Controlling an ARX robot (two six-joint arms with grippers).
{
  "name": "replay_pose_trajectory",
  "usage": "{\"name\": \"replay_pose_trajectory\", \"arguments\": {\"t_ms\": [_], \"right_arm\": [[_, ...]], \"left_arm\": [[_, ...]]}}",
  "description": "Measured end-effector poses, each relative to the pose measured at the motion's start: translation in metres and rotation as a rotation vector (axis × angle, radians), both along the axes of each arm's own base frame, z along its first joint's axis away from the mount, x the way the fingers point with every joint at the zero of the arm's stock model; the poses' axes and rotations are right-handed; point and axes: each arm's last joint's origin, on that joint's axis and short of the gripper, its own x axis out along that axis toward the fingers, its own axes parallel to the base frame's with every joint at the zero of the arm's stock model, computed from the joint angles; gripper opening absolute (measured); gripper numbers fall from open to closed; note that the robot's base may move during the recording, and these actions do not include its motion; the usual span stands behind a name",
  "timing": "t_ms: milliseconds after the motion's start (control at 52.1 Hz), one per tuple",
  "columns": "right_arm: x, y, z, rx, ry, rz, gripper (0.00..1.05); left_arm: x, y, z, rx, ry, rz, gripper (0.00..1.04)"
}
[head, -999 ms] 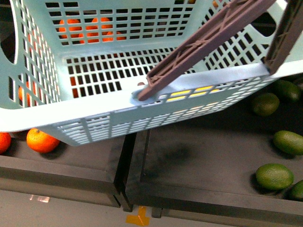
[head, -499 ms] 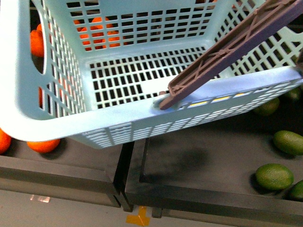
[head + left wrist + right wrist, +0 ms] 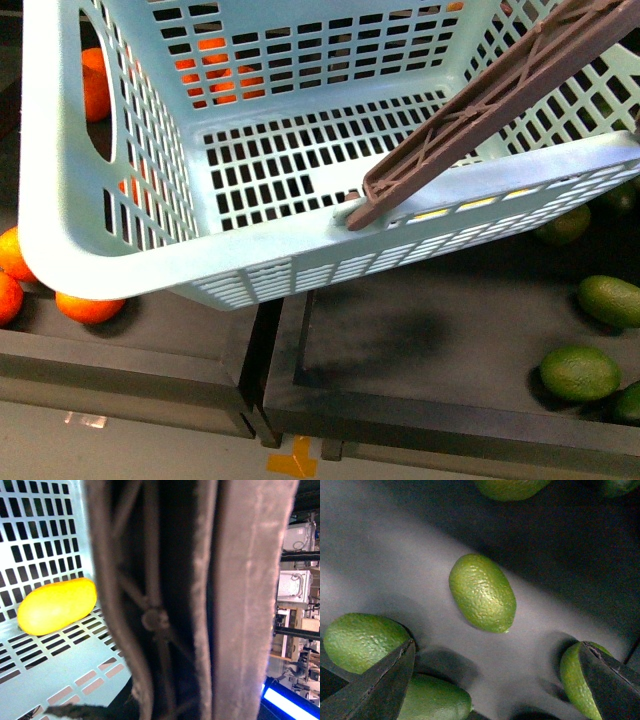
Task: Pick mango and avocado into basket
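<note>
- Compared with a second ago, the teal basket (image 3: 130, 240) sits further right and higher in the front view. More of its left wall now shows, and the foot of its brown handle (image 3: 480, 110) has shifted right along the near rim.
- The basket hangs tilted above the dark worktop (image 3: 400, 330), clear of the oranges (image 3: 90, 305) under its left corner.
- In the left wrist view the handle fills the picture, so I cannot tell how the left gripper's fingers stand.
- The mango (image 3: 56, 606) already lies on the basket's slotted floor, close to a wall.
- The right gripper (image 3: 496, 649) hovers over the worktop with its fingers (image 3: 380, 680) spread wide and empty. One avocado (image 3: 482, 592) lies free in the gap, not yet touched.
- Risk: other avocados lie right beside both fingertips. A straight descent could land on them or knock the target aside.
- Risk: the avocado is rounded and lies slanted to the fingers, so an off-centre squeeze may squirt it out.
- Risk: a tilted, swaying basket could roll the mango and spoil the drop.
</note>
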Motion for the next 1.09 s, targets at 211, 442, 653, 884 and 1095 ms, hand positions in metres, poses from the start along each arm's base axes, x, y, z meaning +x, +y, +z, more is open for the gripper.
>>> {"name": "replay_pose_trajectory", "arguments": {"t_ms": [211, 442, 653, 884, 1095], "right_arm": [[0.026, 0.007, -0.026, -0.031, 0.064, 0.068, 0.96], [0.043, 0.018, -0.059, -0.042, 0.119, 0.093, 0.96], [0.052, 0.018, -0.076, -0.056, 0.153, 0.079, 0.96], [0.055, 0.016, -0.085, -0.068, 0.183, 0.070, 0.96], [0.053, 0.017, -0.094, -0.063, 0.208, 0.070, 0.77]], "left_arm": [[0.000, 0.000, 0.000, 0.007, -0.006, 0.009, 0.15], [0.000, 0.000, 0.000, 0.002, -0.002, 0.002, 0.15], [0.000, 0.000, 0.000, 0.004, -0.003, 0.005, 0.15], [0.000, 0.000, 0.000, 0.005, -0.004, 0.006, 0.15], [0.000, 0.000, 0.000, 0.002, -0.002, 0.003, 0.15]]}}
